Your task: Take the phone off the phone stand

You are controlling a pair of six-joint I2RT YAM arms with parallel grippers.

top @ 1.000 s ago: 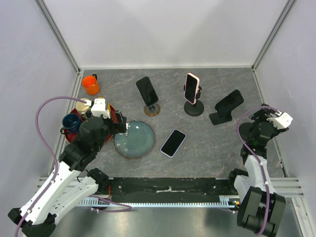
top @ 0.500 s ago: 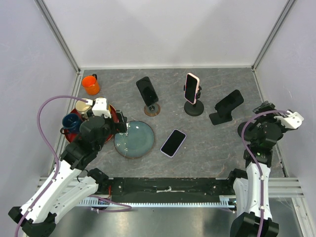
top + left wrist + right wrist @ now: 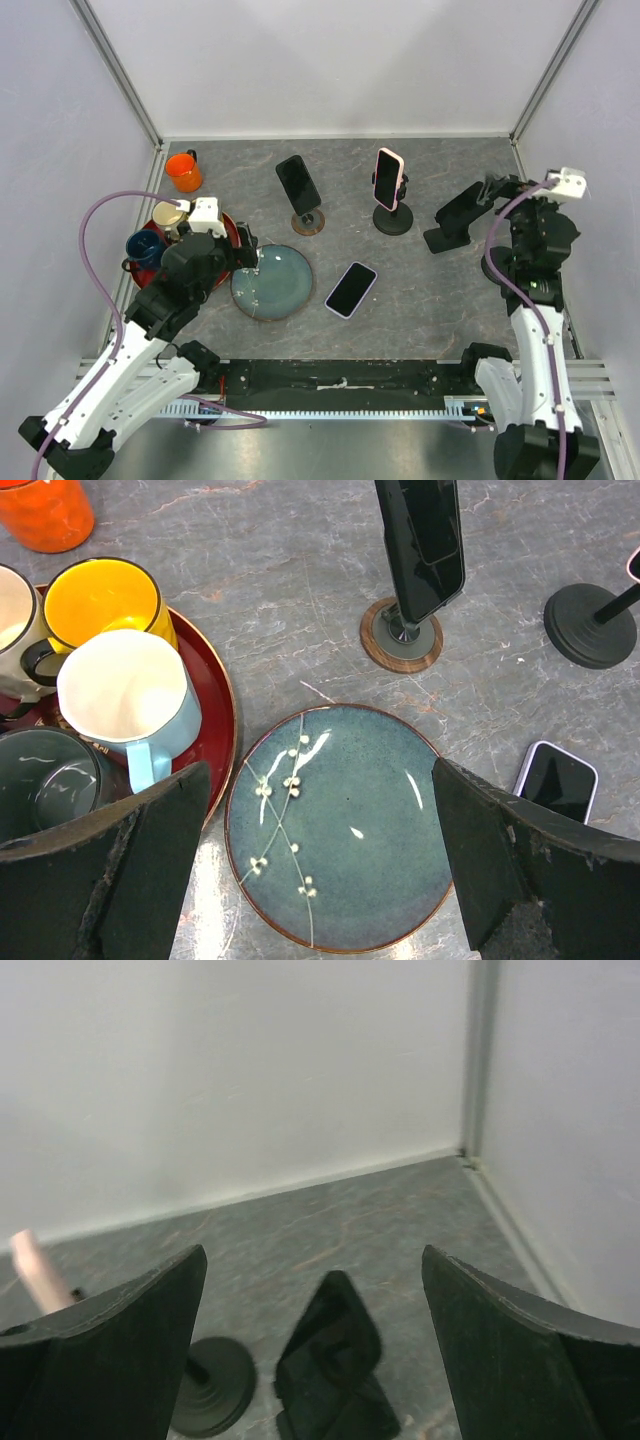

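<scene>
The right fingers [image 3: 110,1360] stood wide apart and held nothing. In the wrist view they framed the right phone [image 3: 330,1345], which leaned on its stand [image 3: 440,240] near the tabletop's [image 3: 420,300] right edge. From above, the fingers were just beside the phone's upper end, but I could not tell whether they touched it. The left fingers [image 3: 520,870] were also spread and empty, hanging over the plate [image 3: 340,820].

As I judged it, the removal was not yet done: the approach was still under way, with closing, lifting and setting down all left. The pink phone [image 3: 387,178] and the left phone [image 3: 297,184] sat on their own stands, and a fourth phone [image 3: 350,289] lay flat near the plate.
</scene>
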